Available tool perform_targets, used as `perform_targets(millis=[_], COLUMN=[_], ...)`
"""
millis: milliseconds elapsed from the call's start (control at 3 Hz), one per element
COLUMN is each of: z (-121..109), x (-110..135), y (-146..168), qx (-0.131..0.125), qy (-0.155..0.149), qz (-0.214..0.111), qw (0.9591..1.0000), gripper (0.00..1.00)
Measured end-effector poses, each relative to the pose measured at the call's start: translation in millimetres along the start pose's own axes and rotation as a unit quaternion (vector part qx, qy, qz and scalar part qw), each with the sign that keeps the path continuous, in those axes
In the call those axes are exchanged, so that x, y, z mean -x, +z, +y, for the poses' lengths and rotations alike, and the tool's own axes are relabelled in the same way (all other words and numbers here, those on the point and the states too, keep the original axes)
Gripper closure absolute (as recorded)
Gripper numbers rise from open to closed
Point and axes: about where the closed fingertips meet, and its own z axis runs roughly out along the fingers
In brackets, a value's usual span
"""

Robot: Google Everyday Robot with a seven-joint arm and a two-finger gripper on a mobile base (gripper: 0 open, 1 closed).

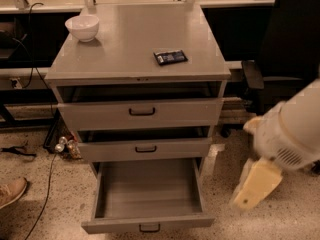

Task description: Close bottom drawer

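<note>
Gripper (256, 185) hangs low at the right of the view, a pale yellowish piece under the arm's round white housing; how wide it stands cannot be made out, and nothing shows in its hold. Left of it is the grey cabinet (135, 44), with a strip of bare speckled floor (280, 224) between the two and in front of the gripper. Behind and above it, close by, is a black chair (290, 44).

Left of the gripper and slightly lower, apart from it, the bottom drawer (190, 223) stands pulled far out, its right wall the nearest edge. Higher and to the left, the middle drawer (110, 150) and top drawer (100, 115) stand slightly ajar.

Far up and left on the cabinet top sit a white bowl (82, 27) and, nearer, a dark packet (170, 57) whose print is unreadable.
</note>
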Motion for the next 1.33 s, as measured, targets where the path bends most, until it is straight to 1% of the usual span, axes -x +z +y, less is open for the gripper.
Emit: perform_targets(millis=[333,667,1000,1333], z=[21,21,20,20], x=[-16,-16,-17,-11], y=[35,35,58,122], qx=[0.027,0.027,0.040,0.074], qy=[0.006,0.006,0.007,0.007], qz=[0.015,0.015,-0.009,-0.044], qw=[0.9995,0.9995,0.9991,0.9962], gripper=[0.00,0.00,0.00,0.00])
